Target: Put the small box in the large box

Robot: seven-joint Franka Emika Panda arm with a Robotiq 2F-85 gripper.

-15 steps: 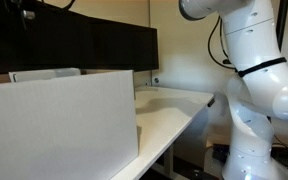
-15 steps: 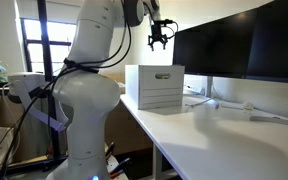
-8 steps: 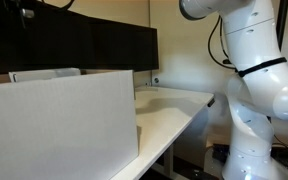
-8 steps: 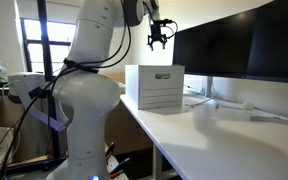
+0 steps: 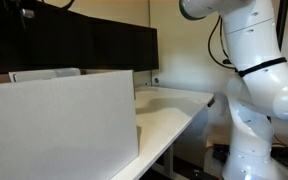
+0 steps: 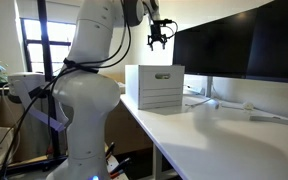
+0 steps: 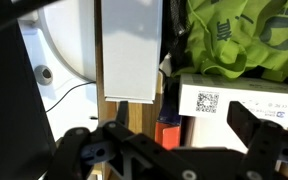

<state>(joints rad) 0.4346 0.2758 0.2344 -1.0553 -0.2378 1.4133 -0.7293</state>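
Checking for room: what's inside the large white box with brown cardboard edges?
Wrist view shows crumpled yellow-green fabric and a white QR-labelled carton inside the large box; its floor is covered.

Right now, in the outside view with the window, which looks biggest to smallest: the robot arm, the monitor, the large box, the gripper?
1. robot arm, though it stands nearest the camera, which makes it look bigger
2. monitor, cut off by the picture's edge
3. large box
4. gripper
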